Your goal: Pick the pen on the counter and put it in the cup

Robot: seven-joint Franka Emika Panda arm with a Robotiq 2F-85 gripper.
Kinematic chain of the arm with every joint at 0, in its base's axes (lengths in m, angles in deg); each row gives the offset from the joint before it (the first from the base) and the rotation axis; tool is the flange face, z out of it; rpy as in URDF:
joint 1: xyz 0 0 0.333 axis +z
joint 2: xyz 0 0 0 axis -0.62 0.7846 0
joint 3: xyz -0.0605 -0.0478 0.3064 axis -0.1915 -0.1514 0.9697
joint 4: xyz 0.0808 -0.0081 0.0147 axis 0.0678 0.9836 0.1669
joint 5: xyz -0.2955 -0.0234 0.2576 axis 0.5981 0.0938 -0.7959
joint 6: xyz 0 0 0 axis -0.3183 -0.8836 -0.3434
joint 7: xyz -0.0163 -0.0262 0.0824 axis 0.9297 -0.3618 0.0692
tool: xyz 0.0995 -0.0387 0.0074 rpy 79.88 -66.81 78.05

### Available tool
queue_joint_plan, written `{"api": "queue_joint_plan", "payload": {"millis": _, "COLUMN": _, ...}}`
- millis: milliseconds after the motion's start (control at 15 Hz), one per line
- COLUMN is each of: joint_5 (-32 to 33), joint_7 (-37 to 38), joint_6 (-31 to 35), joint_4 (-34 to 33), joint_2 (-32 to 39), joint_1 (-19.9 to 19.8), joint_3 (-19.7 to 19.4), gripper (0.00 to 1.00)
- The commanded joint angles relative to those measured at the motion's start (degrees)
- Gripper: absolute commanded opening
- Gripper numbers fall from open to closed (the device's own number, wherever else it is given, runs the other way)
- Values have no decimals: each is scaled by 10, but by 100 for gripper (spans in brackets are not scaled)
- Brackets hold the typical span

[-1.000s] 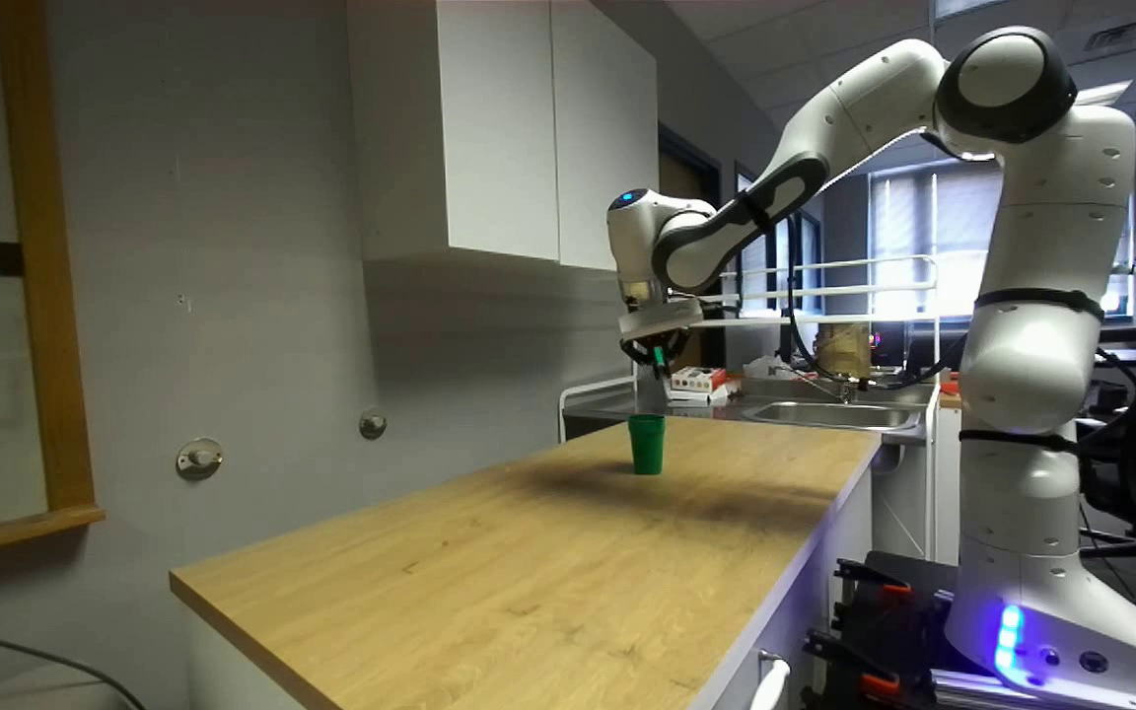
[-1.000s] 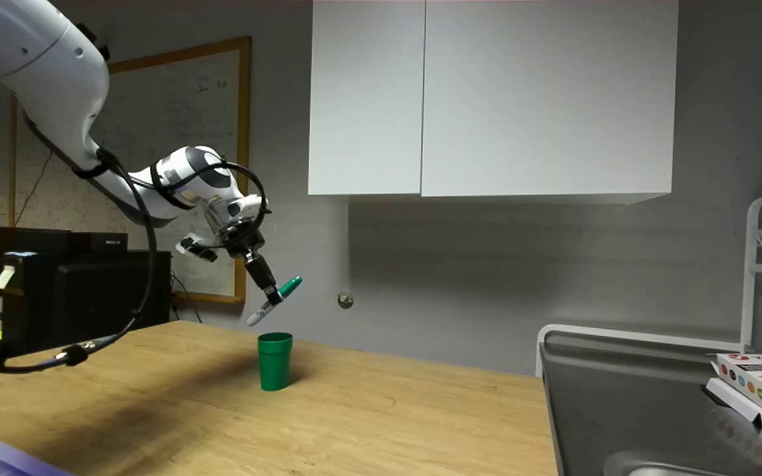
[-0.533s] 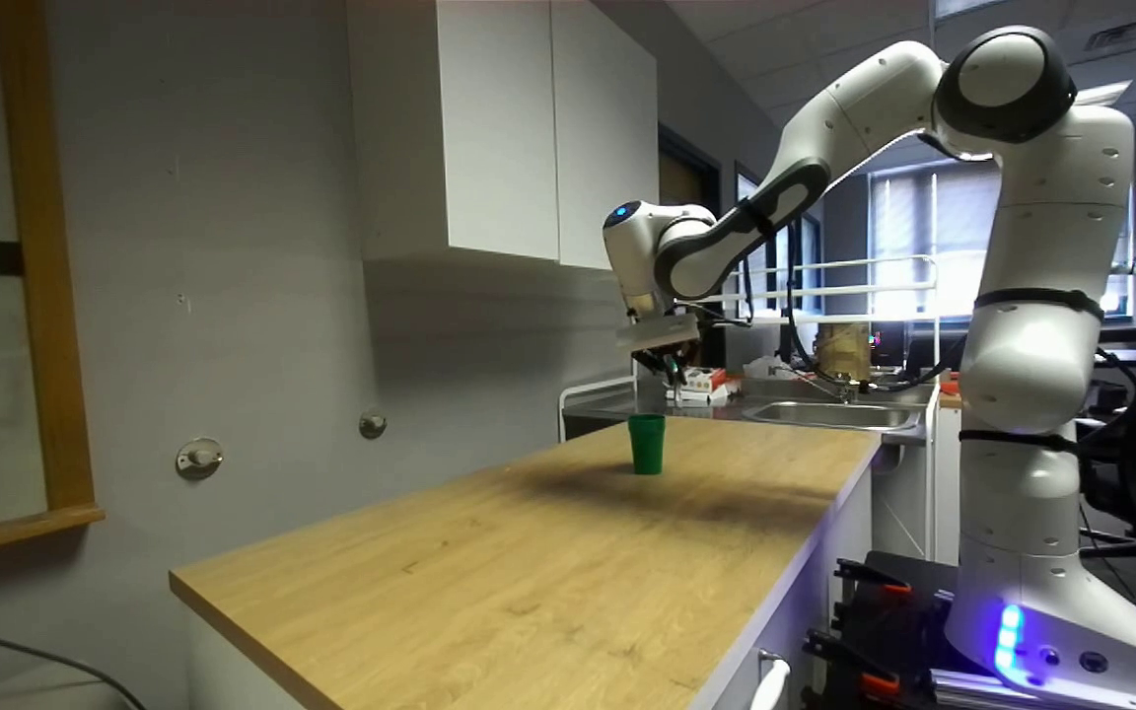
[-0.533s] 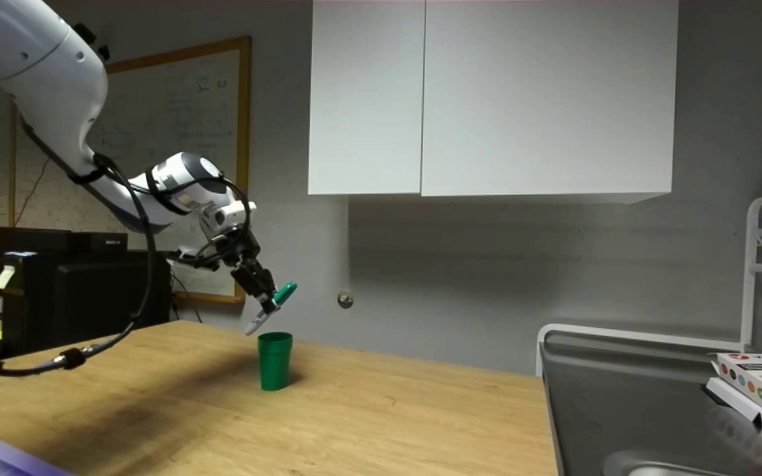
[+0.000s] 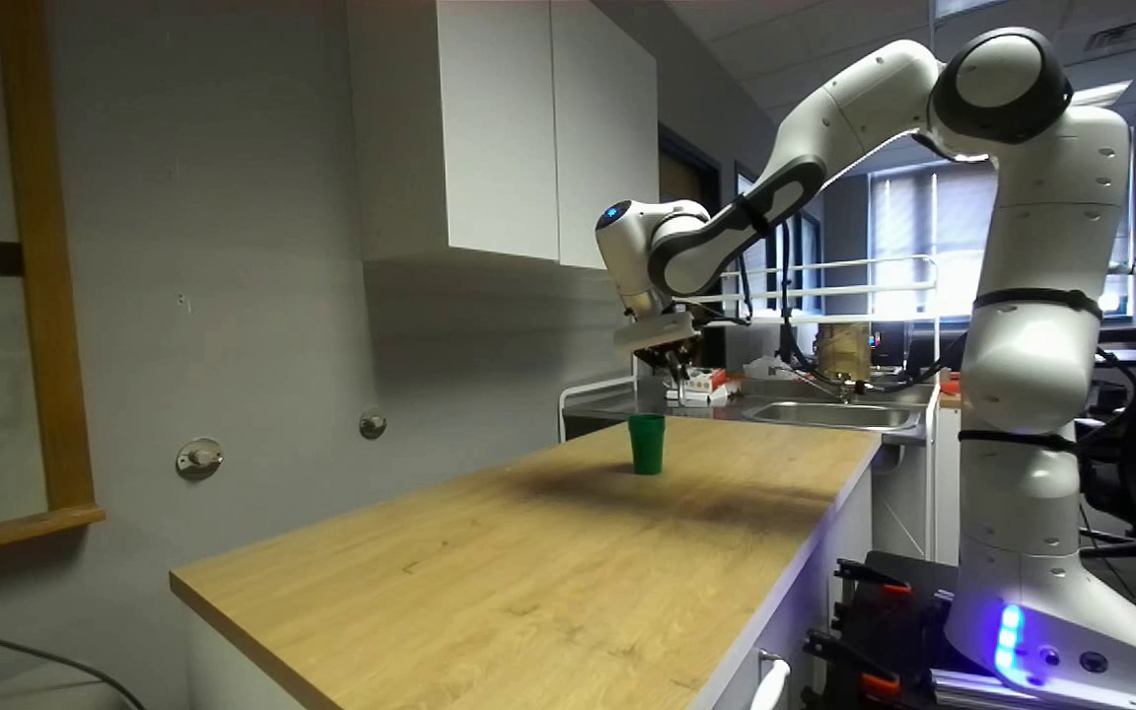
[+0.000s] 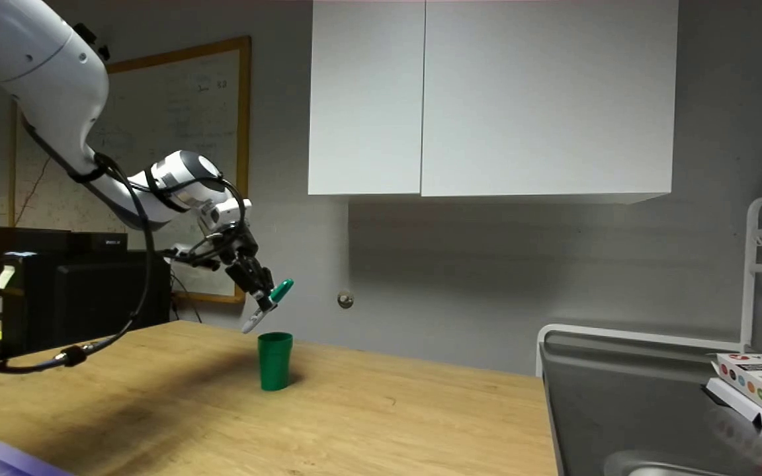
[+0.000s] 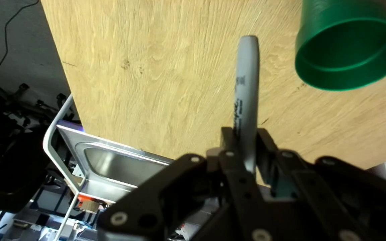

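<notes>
The pen is a grey marker with a green cap. My gripper point(image 6: 266, 301) is shut on the pen point(image 6: 281, 291) and holds it tilted in the air, cap end up and grey end down. In the wrist view the grey end of the pen point(image 7: 247, 77) sticks out past the fingertips point(image 7: 245, 138). The green cup point(image 6: 274, 362) stands upright on the wooden counter point(image 6: 368, 423). The pen's lower end is above and beside the cup's rim, apart from it. The cup point(image 7: 323, 20) shows its open mouth right of the pen. The gripper point(image 5: 675, 371) is partly dark in an exterior view.
A white wall cabinet point(image 6: 487, 99) hangs over the back of the counter. A metal sink point(image 7: 122, 164) with a white rail and boxes point(image 6: 761, 383) adjoins one end. Black monitors point(image 6: 90, 291) stand behind the arm. A black cable hangs from the arm.
The gripper has tilted and moved slightly down and sideways with the pen still in it. The pen's grey end is a little lower, closer to rim height. The cup has not moved.
</notes>
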Motion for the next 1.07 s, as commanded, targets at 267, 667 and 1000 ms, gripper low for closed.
{"api": "queue_joint_plan", "payload": {"millis": 267, "joint_5": 32, "joint_7": 8, "joint_6": -70, "joint_4": -91, "joint_2": 41, "joint_1": 7, "joint_3": 2, "gripper": 6}}
{"api": "queue_joint_plan", "payload": {"millis": 667, "joint_5": 53, "joint_7": 9, "joint_6": -95, "joint_4": -150, "joint_2": 108, "joint_1": 26, "joint_3": 1, "gripper": 6}}
{"api": "queue_joint_plan", "payload": {"millis": 1000, "joint_5": 75, "joint_7": 15, "joint_6": -110, "joint_4": -196, "joint_2": 174, "joint_1": 48, "joint_3": -4, "gripper": 6}}
